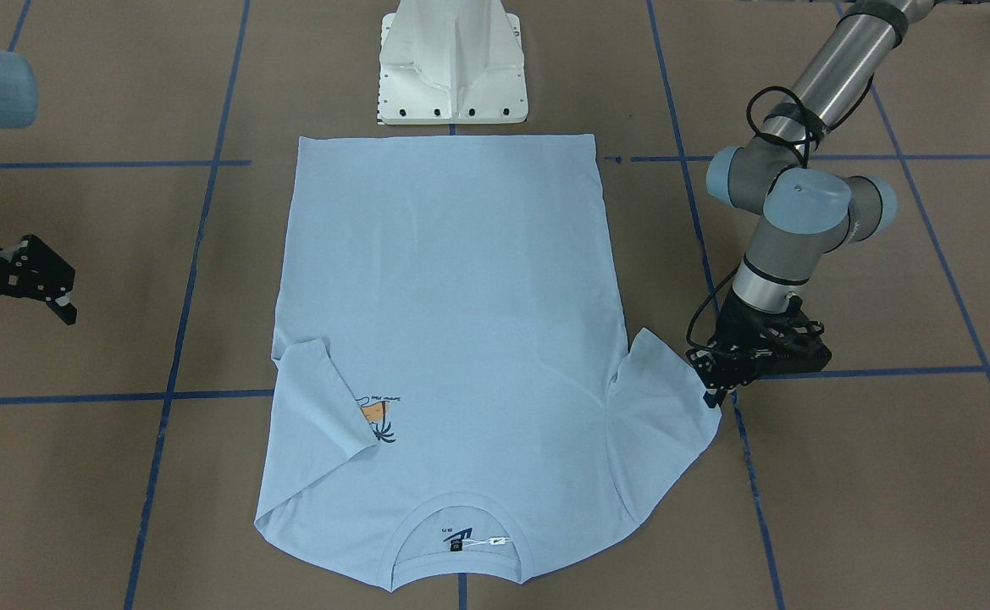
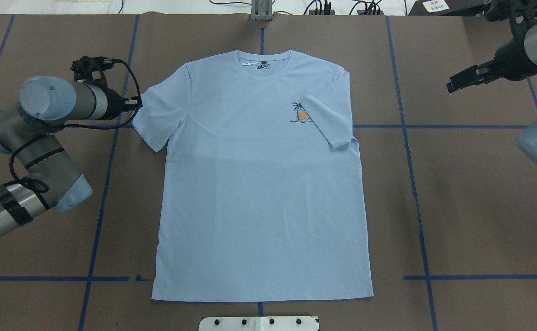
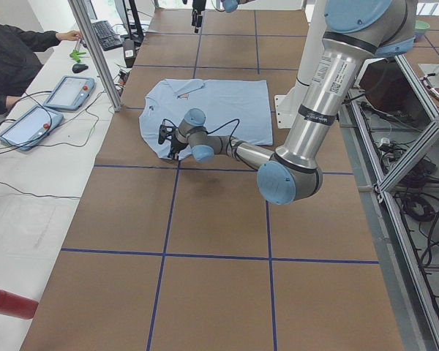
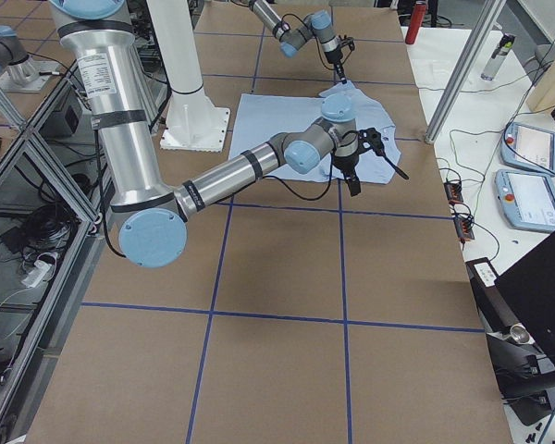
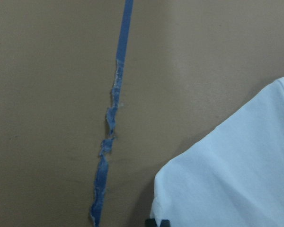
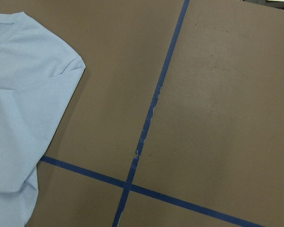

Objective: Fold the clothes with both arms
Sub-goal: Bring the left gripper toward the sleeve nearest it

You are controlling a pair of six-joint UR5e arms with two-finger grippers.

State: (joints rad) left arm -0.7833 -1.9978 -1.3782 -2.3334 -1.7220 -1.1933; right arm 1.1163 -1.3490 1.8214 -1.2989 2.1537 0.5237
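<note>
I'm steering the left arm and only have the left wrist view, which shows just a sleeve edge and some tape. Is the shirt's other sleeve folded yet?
Observer: Yes. The right sleeve is folded in over the chest and covers part of the palm print.
Operator: And the sleeve by me?
Observer: The left sleeve lies spread flat, and the left gripper is at its outer edge.
Operator: Where's the other gripper?
Observer: The right gripper is open, off the shirt, out to the side over the table.
</note>
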